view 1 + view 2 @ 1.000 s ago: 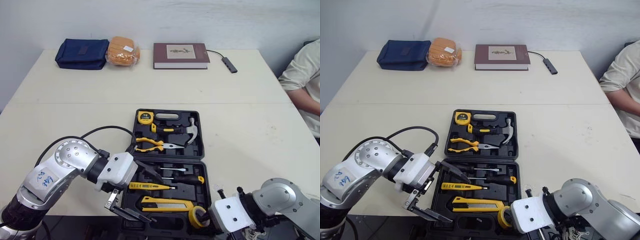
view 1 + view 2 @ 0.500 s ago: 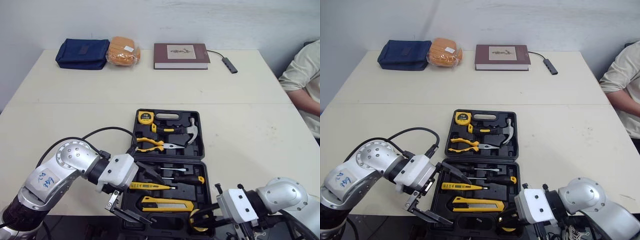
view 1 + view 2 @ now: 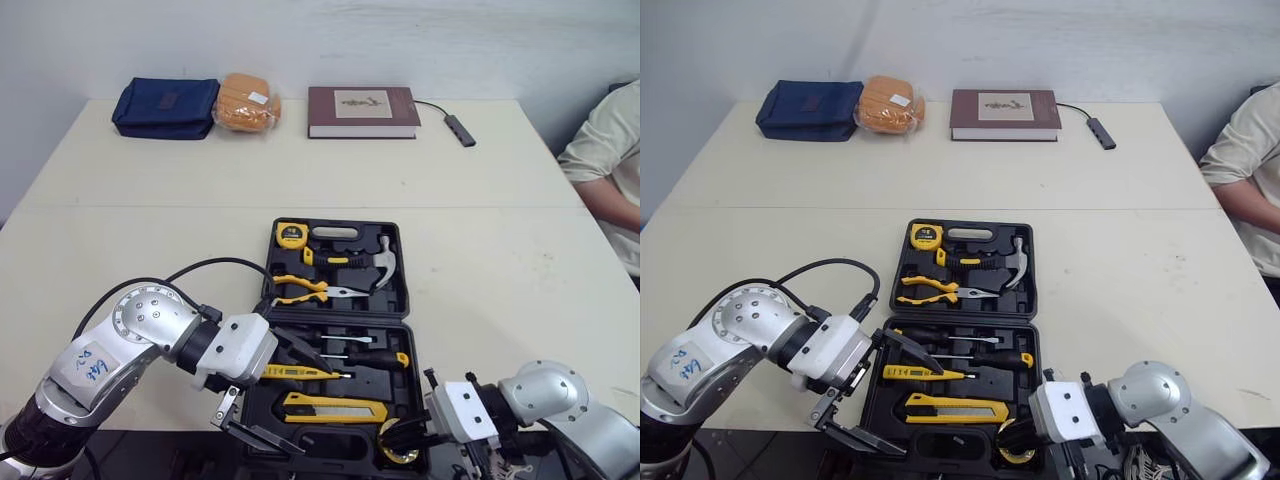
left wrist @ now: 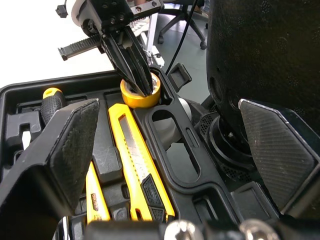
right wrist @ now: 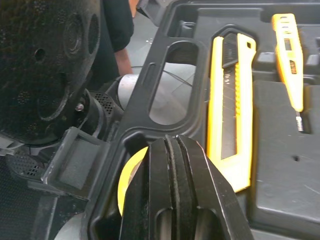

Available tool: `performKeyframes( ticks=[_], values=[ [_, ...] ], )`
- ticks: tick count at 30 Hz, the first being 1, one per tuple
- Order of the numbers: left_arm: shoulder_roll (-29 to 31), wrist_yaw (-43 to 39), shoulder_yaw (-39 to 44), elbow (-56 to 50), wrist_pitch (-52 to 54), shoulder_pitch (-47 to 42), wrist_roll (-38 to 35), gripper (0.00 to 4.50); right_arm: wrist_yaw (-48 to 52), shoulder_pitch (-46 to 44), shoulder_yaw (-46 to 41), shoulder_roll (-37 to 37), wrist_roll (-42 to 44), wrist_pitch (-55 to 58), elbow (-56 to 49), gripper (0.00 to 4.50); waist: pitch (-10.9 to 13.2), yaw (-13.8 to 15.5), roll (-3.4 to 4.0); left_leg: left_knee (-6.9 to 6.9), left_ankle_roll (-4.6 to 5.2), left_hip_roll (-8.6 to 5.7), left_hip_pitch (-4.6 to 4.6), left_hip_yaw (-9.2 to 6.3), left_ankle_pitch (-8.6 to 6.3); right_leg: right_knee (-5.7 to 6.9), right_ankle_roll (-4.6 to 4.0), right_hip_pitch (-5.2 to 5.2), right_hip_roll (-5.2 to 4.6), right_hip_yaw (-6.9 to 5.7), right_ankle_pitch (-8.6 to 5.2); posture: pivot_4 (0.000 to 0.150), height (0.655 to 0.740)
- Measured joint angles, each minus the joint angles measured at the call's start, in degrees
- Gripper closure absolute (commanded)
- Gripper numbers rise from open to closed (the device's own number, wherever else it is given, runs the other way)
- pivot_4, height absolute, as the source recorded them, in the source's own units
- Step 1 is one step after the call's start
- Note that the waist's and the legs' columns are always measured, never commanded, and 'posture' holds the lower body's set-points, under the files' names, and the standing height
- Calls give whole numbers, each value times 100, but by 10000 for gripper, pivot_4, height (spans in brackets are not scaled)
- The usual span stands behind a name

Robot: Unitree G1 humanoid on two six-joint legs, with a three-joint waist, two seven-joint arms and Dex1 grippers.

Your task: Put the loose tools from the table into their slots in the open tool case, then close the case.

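Right gripper [image 4: 143, 86] was pinched closed with its tips in the core of the yellow tape roll [image 4: 131, 96], at the near right corner of the open tool case [image 3: 402, 275]. Left gripper [image 3: 305, 400] gaped wide over the case's near left part. The label on the book [image 3: 362, 110] was too small to read.

Right gripper [image 4: 144, 86] and tape roll [image 4: 129, 98]: positions changed.
The right wrist has swung round, bringing its closed fingers into the roll's core. The roll now lies nearer the tool case's [image 3: 340, 232] near right corner. The left gripper [image 3: 310, 402] has barely moved.
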Motion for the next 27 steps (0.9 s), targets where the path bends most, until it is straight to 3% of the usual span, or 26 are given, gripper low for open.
performKeyframes(
  ticks=[27],
  values=[
    [0,-118,-3,178,-257,31,149,0,-57,454,-150,9,-58,-1003,646,44393,-1,3,-2,0,0,0,10,-2,-1,-3,0,12,-1,-1,0,1500,7400]
  ],
)
